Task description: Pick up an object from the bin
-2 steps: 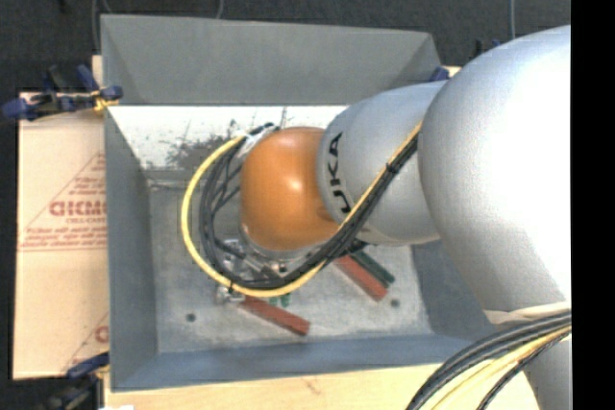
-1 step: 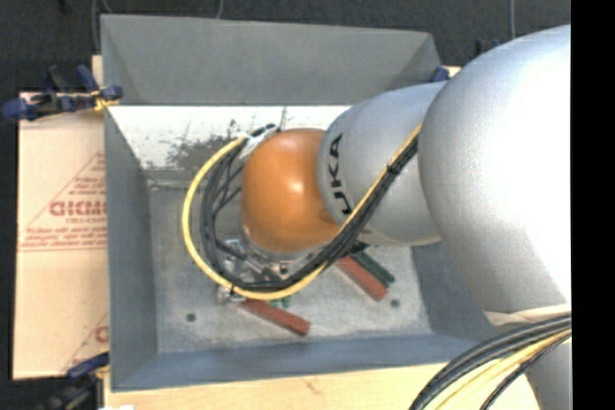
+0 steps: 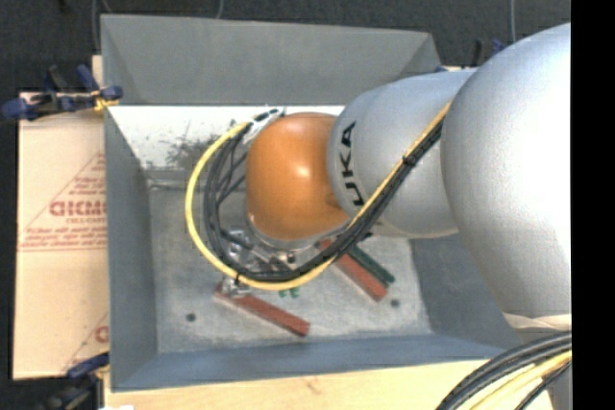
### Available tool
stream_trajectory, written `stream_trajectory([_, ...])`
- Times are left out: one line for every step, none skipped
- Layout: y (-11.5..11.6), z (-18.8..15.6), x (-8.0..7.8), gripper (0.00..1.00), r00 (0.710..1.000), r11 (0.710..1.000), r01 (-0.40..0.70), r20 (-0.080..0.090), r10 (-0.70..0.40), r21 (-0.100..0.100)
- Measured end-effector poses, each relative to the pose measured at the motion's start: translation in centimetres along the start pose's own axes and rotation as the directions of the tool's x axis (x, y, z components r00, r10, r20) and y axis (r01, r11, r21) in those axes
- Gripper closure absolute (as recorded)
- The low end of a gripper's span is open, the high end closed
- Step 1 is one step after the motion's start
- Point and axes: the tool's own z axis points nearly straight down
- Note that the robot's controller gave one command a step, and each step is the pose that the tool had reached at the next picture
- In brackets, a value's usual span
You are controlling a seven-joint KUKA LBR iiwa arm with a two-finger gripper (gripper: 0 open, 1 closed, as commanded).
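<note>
My gripper is low in the bin, its metal body showing just under the orange cover near the bin's middle. A flat reddish-brown stick lies on the floor right in front of it, running from left to lower right. A second reddish-brown stick lies to the right, alongside a dark green strip; both are partly hidden under the arm. A small green bit sits between the two sticks.
The arm and its looped cables cover the middle and right of the bin. Dark specks are scattered on the back-left slope. Bare floor shows at the left and along the front wall.
</note>
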Motion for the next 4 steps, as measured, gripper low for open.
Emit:
stream_trajectory([0.1, -1.2, -0.1, 1.0, 1.0, 1.0, 0.008, 0.002, -0.008, 0.0])
stream_trajectory([2.9, -2.2, 0.2, 0.0, 1.0, 1.0, -0.001, 0.003, 0.001, -0.002])
stream_trajectory([2.9, -2.2, 0.2, 0.0, 1.0, 1.0, -0.003, 0.003, 0.003, -0.002])
stream_trajectory([-1.4, 3.9, 0.7, 1.0, 0.999, 0.999, 0.032, 0.008, -0.032, -0.005])
